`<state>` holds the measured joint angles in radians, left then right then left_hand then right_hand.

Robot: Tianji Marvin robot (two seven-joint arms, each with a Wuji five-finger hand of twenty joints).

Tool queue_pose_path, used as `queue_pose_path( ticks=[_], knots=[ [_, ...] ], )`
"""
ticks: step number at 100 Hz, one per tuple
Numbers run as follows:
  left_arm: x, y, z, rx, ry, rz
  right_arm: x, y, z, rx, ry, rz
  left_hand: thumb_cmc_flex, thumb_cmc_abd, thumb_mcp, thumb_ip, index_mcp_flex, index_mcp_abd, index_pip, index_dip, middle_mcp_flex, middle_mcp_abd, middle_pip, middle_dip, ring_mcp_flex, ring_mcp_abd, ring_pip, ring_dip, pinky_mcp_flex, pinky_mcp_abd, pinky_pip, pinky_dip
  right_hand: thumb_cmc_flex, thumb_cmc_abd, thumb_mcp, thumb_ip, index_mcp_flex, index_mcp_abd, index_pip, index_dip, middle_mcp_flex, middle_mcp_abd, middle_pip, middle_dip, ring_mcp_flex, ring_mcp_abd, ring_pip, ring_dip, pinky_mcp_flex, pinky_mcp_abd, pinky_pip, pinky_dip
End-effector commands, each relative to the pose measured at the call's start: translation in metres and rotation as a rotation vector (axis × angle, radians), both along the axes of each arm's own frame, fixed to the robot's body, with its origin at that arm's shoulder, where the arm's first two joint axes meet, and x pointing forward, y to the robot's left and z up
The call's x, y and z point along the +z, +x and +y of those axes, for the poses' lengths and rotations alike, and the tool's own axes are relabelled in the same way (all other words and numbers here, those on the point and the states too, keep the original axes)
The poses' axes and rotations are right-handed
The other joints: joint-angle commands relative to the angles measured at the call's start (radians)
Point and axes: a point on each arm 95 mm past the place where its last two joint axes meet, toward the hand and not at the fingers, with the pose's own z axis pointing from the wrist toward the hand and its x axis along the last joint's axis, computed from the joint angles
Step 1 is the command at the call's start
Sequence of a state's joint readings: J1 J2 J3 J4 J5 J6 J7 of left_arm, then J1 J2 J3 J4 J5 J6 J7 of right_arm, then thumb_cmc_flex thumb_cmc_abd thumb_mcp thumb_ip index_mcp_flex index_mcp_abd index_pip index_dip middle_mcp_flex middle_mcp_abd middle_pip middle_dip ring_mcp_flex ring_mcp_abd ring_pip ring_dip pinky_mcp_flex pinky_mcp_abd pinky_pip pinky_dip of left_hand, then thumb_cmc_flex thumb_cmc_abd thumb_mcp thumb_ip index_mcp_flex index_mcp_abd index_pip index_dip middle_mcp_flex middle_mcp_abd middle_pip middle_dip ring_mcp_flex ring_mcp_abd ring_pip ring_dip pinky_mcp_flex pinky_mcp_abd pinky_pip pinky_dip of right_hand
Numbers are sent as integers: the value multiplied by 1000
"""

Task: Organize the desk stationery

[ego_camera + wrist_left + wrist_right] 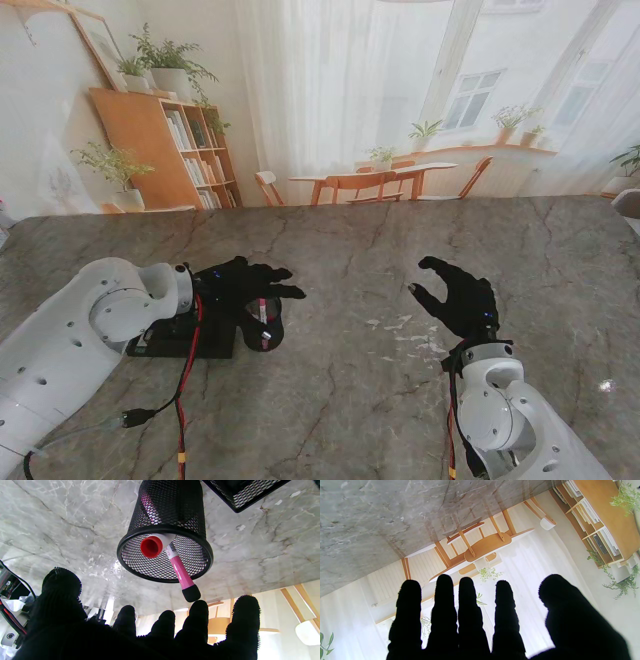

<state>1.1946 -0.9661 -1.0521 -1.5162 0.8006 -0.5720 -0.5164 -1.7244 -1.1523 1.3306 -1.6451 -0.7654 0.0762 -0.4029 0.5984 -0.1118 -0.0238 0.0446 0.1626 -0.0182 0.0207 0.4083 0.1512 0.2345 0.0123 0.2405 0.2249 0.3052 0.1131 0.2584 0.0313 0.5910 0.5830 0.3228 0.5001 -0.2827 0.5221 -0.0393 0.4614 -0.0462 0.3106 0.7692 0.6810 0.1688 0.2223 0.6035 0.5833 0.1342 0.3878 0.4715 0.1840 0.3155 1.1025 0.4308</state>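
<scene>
Marble table [340, 400], one mesh cup [165, 530], two pens, two empty hands

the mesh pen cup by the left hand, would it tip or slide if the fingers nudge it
The mesh pen cup looks light, being thin open wire, so it would probably slide on the smooth marble table. The pink marker leaning past its rim may shift weight to one side, so a high push could tip it.
</scene>
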Motion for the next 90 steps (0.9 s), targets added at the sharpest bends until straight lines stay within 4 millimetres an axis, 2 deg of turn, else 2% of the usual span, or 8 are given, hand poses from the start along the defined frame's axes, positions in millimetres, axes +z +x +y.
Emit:
queue_pose_path(
  ticks=[1, 14, 34, 43, 56, 64, 66, 90],
  knots=[
    [0, -2, 0, 3, -10, -15, -3, -1, 0, 5, 2, 16, -28, 48, -2, -64, -36, 1, -3, 14, -38, 2, -15, -27, -50, 16, -17, -15, -29, 36, -29, -24, -13, 28, -21, 32, 8, -10, 6, 4, 1, 1, 2, 18, -11, -3, 7, 14, -14, 14, 8, 16],
    [11, -6, 0, 12, -48, -64, -3, -1, 0, 6, 2, 17, -22, 61, -1, -65, -34, 6, -3, 15, -24, -23, -6, -29, -45, 10, -11, -20, -29, 30, -34, -27, -13, 26, -21, 32, 9, -10, 6, 4, 2, 1, 2, 18, -13, -3, 6, 14, -13, 15, 8, 16],
    [32, -22, -2, 46, -144, -165, -3, -1, 1, 13, 8, 11, 25, 99, -2, -69, -3, 7, 24, 47, 64, -66, 26, 0, 13, -17, 11, -8, 2, 10, -12, -10, -13, 27, -21, 32, 10, -10, 7, 4, 2, 2, 2, 18, -11, -5, 6, 14, -13, 14, 8, 17],
    [39, -32, -3, 74, -200, -211, -2, -1, 1, 19, 13, 4, 55, 106, -4, -70, 16, 9, 35, 71, 108, -76, 38, 31, 48, -29, 20, 11, 29, -7, 7, 16, -13, 27, -21, 32, 10, -11, 7, 4, 2, 0, 2, 18, -12, -4, 6, 14, -13, 14, 8, 17],
    [46, -48, -4, 124, -284, -274, 1, -3, 4, 33, 24, -10, 78, 111, -10, -73, 41, 16, 46, 105, 162, -81, 54, 88, 96, -41, 37, 54, 76, -32, 63, 100, -15, 27, -21, 32, 10, -13, 7, 4, 2, 1, 2, 18, -11, -5, 5, 14, -13, 14, 8, 17],
    [46, -59, -6, 167, -340, -291, 3, -5, 5, 40, 35, -23, 86, 110, -8, -72, 55, 20, 51, 112, 179, -84, 59, 97, 114, -47, 44, 64, 95, -48, 78, 121, -16, 26, -21, 32, 10, -11, 7, 4, 3, -1, 2, 17, -9, -6, 5, 14, -11, 13, 9, 17],
    [46, -62, -6, 177, -353, -295, 3, -5, 6, 42, 39, -26, 87, 112, -9, -72, 57, 22, 52, 117, 185, -83, 59, 104, 119, -48, 46, 75, 99, -53, 89, 143, -16, 26, -21, 32, 10, -10, 7, 4, 3, -2, 2, 17, -8, -6, 5, 14, -11, 13, 9, 17],
    [29, -89, -5, 332, -483, -300, 12, -13, 15, 89, 109, -63, 127, 112, -10, -75, 88, 40, 59, 131, 224, -83, 66, 121, 158, -73, 69, 130, 132, -126, 142, 234, -26, 31, -22, 32, 9, -8, 5, 2, 6, -13, 0, 16, 5, -17, 3, 15, 31, 14, 36, 33]
  ],
)
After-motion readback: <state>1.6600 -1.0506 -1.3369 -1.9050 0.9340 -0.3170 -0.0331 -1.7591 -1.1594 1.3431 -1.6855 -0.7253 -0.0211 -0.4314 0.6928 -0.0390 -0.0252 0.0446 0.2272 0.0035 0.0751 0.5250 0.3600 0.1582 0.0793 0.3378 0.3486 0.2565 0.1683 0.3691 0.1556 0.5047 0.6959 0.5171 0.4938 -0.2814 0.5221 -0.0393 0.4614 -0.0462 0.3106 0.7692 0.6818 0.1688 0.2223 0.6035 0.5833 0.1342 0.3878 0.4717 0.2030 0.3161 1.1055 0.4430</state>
